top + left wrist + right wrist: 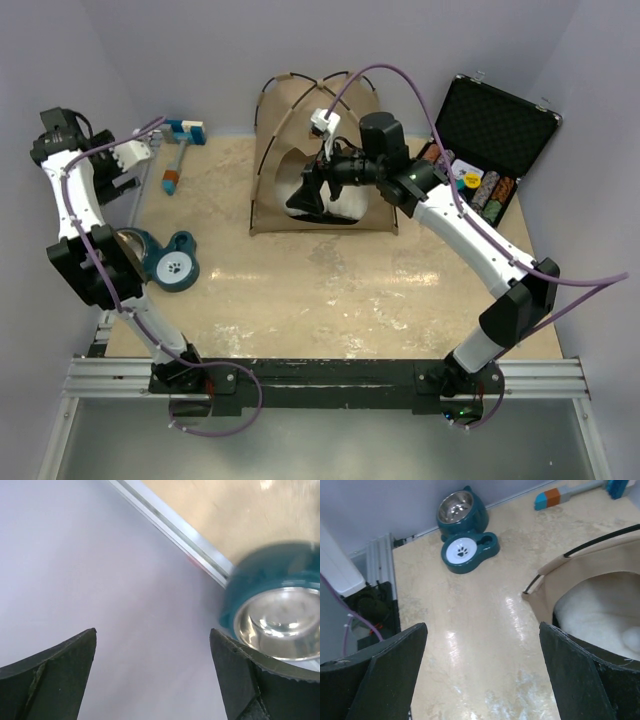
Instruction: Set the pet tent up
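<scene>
- My right gripper (482, 625) has its fingers wide apart with nothing between them. It hovers at the mouth of the pet tent (275, 150).
- The tent stands at the far middle of the table (330, 290), domed, its thin dark poles crossing over the top. The arched opening faces my arms, and the white cushion (595, 610) lies inside.
- To my eye the tent looks set up, so what's left is tidying and getting clear.
- To do that well, I'd pull the right wrist straight back from the opening and keep it low and level. The jaws should stay off the black trim and the pole end at the tent's front corner, because a snag there could drag the whole light shell.
- My left gripper (152, 632) is also spread open and holds nothing. It sits out past the table's left edge, beside the teal pet bowl (170, 262), well apart from the tent.
- There is no writing I can read anywhere. The only mark is a dark paw print (462, 551) on the bowl's white dish.
</scene>
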{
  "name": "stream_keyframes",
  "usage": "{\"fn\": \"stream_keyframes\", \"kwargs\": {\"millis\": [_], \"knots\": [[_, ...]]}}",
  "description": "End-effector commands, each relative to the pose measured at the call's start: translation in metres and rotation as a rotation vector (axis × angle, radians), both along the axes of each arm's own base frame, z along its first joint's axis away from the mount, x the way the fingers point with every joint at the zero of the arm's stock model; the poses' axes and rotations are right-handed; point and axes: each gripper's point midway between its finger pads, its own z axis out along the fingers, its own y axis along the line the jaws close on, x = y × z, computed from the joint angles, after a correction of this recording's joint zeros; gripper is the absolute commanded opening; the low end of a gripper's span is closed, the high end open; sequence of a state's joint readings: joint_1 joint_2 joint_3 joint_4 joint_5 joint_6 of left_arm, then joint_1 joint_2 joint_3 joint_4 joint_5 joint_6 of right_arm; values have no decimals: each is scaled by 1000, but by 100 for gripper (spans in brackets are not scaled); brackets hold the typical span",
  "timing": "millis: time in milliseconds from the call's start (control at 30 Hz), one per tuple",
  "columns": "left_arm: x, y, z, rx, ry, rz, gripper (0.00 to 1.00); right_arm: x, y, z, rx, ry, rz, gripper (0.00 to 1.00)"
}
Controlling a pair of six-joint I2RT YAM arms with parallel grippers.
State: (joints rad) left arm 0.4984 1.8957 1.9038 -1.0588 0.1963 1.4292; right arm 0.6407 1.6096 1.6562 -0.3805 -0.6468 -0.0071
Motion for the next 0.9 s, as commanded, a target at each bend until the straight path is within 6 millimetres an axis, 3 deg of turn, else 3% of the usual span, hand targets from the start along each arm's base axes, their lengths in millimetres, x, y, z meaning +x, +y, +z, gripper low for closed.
{"fn": "stream_keyframes", "kwargs": {"millis": [0,167,300,367,500,633,767,867], "knots": [[5,-68,76,-165,-183,0,99,22,-18,58,29,-218,-134,98],[20,-144,124,-344,-349,46,100,59,-53,83,26,-324,-349,99],[23,-205,154,-576,-428,85,100,88,-111,93,59,-309,-538,99],[19,-225,147,-679,-409,153,100,98,-151,87,50,-295,-659,98],[0,-226,106,-756,-403,327,100,90,-219,70,-5,-306,-879,98],[-28,-219,60,-700,-388,374,100,64,-268,45,-23,-286,-1002,99],[-46,-220,46,-676,-382,358,100,38,-287,35,36,-250,-1042,99],[-52,-227,61,-710,-413,324,100,28,-289,41,55,-266,-1042,98]]}}
